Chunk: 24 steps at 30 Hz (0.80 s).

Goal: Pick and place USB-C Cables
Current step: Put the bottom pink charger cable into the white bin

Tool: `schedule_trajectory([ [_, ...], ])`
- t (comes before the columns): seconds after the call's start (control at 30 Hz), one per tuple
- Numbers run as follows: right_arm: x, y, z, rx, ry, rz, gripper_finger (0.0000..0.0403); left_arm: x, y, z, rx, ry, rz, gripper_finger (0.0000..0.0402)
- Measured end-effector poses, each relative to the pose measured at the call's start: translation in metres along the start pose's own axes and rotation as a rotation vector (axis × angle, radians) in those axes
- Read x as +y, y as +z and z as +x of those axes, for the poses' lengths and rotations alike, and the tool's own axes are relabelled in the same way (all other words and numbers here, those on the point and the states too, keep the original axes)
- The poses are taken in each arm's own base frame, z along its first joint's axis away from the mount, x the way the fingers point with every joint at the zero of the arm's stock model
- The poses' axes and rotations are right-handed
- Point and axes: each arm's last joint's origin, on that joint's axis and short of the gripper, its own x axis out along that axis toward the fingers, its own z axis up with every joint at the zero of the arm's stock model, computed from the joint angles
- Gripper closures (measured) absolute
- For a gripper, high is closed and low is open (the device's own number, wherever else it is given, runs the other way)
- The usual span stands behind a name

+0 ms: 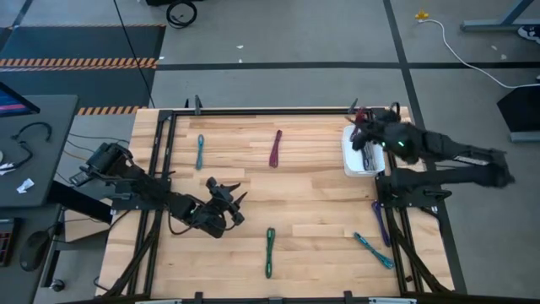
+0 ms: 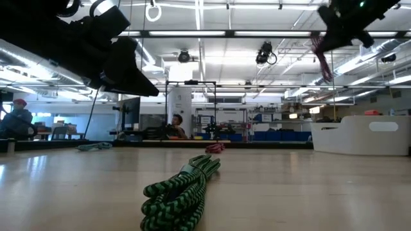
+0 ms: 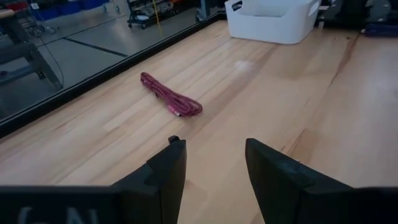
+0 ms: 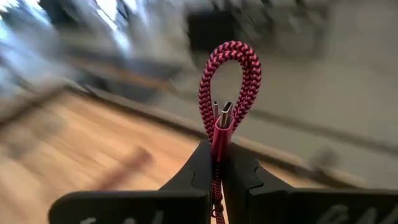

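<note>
Right gripper (image 4: 219,163): clenched on a red braided cable (image 4: 227,87), folded loop standing above the fingers, connectors showing at the fold; held aloft at the table's far right, over the white bin (image 1: 361,160). Left gripper (image 3: 214,163): released, jaws apart, hovering near mid-table, facing the maroon cable (image 3: 171,96). Remaining stock on the wooden table (image 1: 321,198): teal cable (image 1: 200,152) far left; green cable (image 1: 269,252) near centre; purple cable (image 1: 381,224) and a second teal cable (image 1: 373,251) near right. Handling, by judgement: light, limp, braided sheath offering fair grip; bundles likely unfold if pinched at one end, so take across the middle of the folded strands.
</note>
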Motion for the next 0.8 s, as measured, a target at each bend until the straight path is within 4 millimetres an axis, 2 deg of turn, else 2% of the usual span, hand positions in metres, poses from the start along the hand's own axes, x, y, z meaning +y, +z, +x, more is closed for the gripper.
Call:
schedule_trajectory([
  [0.13, -0.013, 0.002, 0.027, 0.247, -0.139, 0.007, 0.0387, -0.001, 0.001, 0.0, 0.0, -0.017, -0.001, 0.023],
  [0.3, -0.026, -0.007, 0.069, 0.491, -0.184, 0.071, 0.0387, -0.003, 0.002, 0.0, 0.017, -0.058, -0.016, 0.023],
  [0.4, -0.032, -0.013, 0.088, 0.601, -0.224, 0.109, 0.0387, -0.004, 0.001, 0.0, 0.034, -0.088, -0.017, 0.023],
  [0.57, -0.034, -0.025, 0.107, 0.731, -0.276, 0.133, 0.0387, -0.005, 0.001, -0.001, 0.046, -0.107, -0.038, 0.023],
  [0.8, -0.029, -0.036, 0.121, 0.811, -0.328, 0.156, 0.0387, -0.005, 0.001, -0.001, 0.052, -0.115, -0.091, 0.023],
])
